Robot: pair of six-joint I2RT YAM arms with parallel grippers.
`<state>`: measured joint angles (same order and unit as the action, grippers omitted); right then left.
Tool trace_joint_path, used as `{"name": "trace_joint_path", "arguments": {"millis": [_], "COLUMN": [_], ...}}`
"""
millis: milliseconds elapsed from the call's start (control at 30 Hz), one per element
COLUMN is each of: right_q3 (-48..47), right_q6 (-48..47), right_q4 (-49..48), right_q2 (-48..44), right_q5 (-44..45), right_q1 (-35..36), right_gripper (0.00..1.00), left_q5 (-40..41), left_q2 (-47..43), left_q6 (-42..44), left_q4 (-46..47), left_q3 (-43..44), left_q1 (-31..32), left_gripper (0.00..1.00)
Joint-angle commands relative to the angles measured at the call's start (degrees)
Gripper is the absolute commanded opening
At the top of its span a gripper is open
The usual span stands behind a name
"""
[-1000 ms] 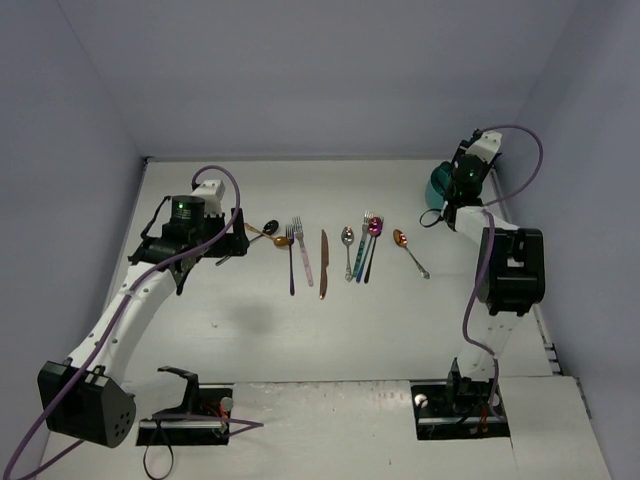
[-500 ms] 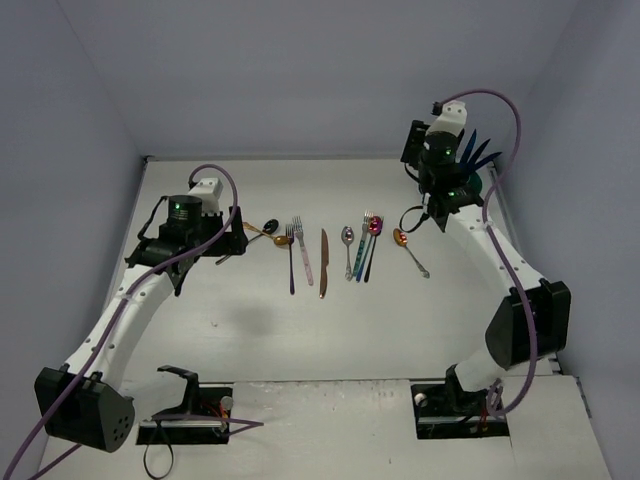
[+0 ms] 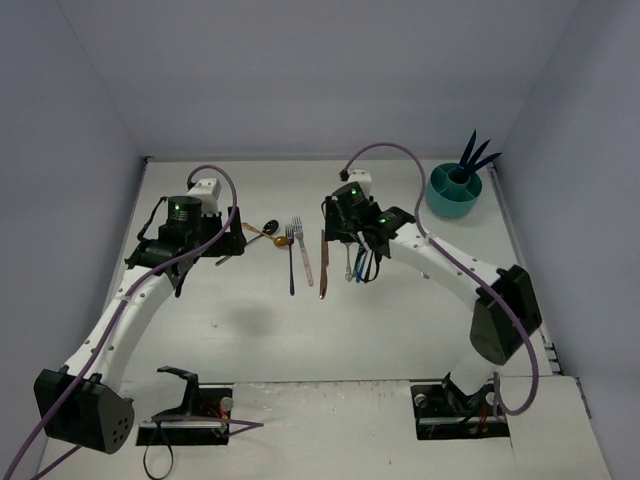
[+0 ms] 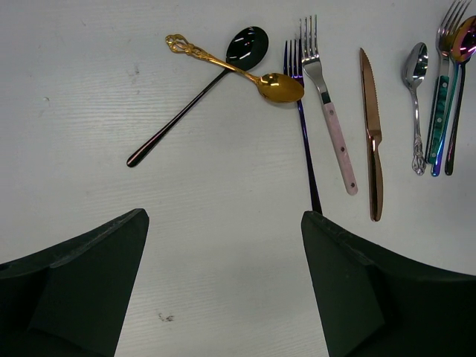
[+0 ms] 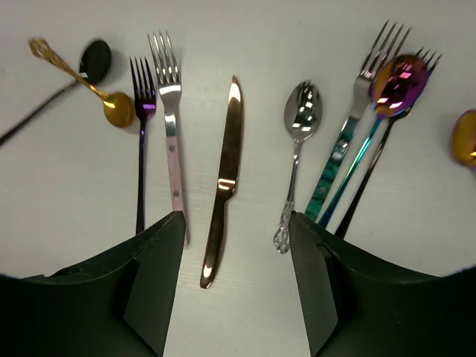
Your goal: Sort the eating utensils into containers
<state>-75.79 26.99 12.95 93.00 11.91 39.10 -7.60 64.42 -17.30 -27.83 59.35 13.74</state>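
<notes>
The eating utensils lie in a row mid-table. In the right wrist view they run from a black spoon (image 5: 95, 58) and gold spoon (image 5: 117, 108), past a dark fork (image 5: 140, 149), pink-handled fork (image 5: 172, 141), copper knife (image 5: 225, 175) and silver spoon (image 5: 300, 126), to a teal-handled fork (image 5: 343, 152) and iridescent spoon (image 5: 399, 83). My right gripper (image 5: 236, 219) hovers open over the knife's handle end, holding nothing. My left gripper (image 4: 224, 219) is open and empty, short of the black spoon (image 4: 195, 97). The teal container (image 3: 454, 190) at the back right holds dark blue utensils (image 3: 475, 152).
The enclosure's pale walls close in the table on the left, back and right. The right arm (image 3: 440, 262) reaches across the table's right half. Another copper spoon (image 5: 466, 137) lies at the row's right end.
The right arm swung from the container at the back right to above the utensil row, leaving dark blue utensils standing in it. Its jaws opened wider. The left arm stayed put.
</notes>
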Motion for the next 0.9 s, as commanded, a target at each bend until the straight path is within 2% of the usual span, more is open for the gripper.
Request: {"name": "trace_joint_path", "arguments": {"millis": [0,300,867], "right_q3": [-2.4,-7.1,-10.9], "right_q6": [6.6,9.6,10.1], "right_q4": [3.9,6.4,7.8], "right_q2": [6.6,17.4,24.3], "right_q5": [-1.0,-2.9,-3.3], "right_q1": [2.8,4.8,4.9], "right_gripper": [0.54,0.52,0.39], "left_q5": [0.9,0.6,-0.3], "left_q2": [-1.3,-1.2,-1.3], "left_q6": [-0.2,-0.3,-0.4], "left_q4": [1.8,1.6,1.5], "left_q3": [1.6,1.6,1.9], "left_q1": [-0.6,-0.6,-0.6], "left_gripper": [0.82,0.82,0.82]}}
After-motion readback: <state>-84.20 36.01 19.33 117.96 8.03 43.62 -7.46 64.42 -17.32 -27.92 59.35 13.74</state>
